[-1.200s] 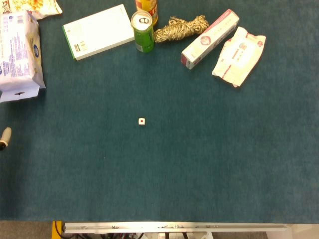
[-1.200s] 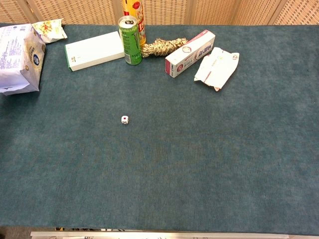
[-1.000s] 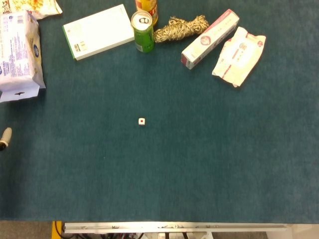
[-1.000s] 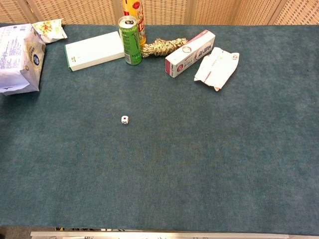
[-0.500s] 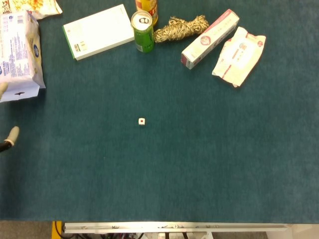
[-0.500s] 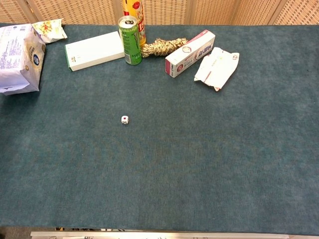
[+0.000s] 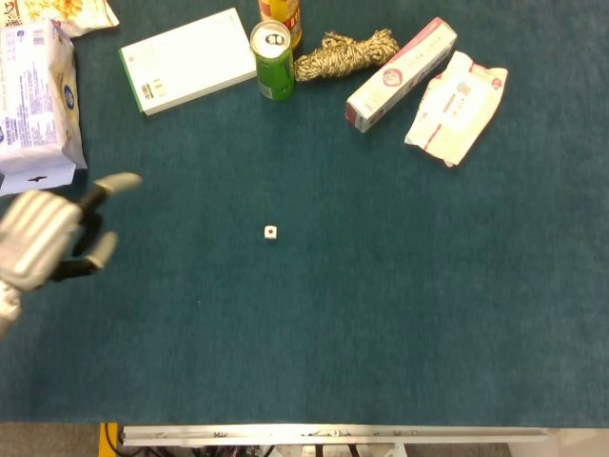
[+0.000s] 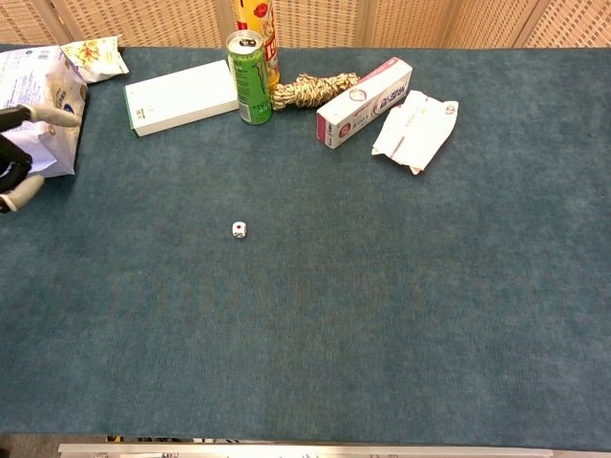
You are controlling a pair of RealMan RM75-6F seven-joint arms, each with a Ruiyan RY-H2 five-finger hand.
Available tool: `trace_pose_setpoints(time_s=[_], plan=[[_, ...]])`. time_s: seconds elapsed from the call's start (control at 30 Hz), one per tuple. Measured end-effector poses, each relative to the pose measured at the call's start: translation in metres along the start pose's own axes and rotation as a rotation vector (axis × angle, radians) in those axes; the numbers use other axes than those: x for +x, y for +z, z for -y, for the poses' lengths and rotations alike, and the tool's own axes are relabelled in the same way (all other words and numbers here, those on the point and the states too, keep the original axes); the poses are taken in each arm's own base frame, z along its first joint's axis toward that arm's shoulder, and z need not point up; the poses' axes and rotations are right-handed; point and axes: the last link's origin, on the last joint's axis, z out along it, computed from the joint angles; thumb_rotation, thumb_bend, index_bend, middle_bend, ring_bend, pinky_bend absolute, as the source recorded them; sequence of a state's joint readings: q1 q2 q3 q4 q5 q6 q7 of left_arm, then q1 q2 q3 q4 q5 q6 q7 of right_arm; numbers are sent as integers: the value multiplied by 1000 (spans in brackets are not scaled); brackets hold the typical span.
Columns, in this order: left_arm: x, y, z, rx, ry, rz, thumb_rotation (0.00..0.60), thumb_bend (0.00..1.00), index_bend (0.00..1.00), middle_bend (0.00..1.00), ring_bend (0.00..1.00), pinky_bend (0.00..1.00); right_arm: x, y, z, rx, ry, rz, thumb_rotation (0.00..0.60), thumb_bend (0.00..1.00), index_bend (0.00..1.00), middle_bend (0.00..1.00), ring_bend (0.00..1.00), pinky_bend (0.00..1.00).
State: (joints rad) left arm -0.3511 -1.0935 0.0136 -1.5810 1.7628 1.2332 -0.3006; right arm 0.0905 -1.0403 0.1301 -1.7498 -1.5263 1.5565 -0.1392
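Note:
My left hand [image 7: 52, 236] comes in over the table's left edge, fingers spread and nothing in it; in the chest view only its fingertips [image 8: 21, 157] show at the left border. It hovers just below a white and blue packet [image 7: 33, 100] [image 8: 36, 110]. A small white die [image 7: 271, 232] [image 8: 239, 229] with a red dot on top lies alone mid-table, well to the right of that hand. My right hand is in neither view.
Along the far side lie a white box [image 7: 187, 60], a green can [image 7: 272, 60], a yellow bottle [image 7: 283, 11], a rope bundle [image 7: 345, 53], a toothpaste box [image 7: 400, 73] and a white wipes pack [image 7: 456, 106]. A snack bag [image 7: 67, 13] sits far left. The table's front edge [image 7: 333, 433] runs along the bottom.
My left hand has moved in from the left edge toward the right and up, from one fingertip showing to most of the hand. The die and other things have not moved.

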Motion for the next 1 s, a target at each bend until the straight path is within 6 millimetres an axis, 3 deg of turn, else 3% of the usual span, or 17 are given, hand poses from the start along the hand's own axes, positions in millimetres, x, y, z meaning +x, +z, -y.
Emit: trace_pose_setpoints(time_s=[0.13,0.47,1.0], plan=[[-8,24,-12,-93,24,102,600,598,194,996,1000,1000,-1,-1,0,-5,-3,4,600,524,308,395,339,393],[-34,75,-42,-252,125,345,600,651,208,1000,1000,1000,-4,-2,-1,-20,-10,21,600,525,307,395,339,393],[-79,114,-66,-228,125,553,600,674,192,1000,1000,1000,-5,-8,-7,-53,-15,26,600,524,297,395,339,393]])
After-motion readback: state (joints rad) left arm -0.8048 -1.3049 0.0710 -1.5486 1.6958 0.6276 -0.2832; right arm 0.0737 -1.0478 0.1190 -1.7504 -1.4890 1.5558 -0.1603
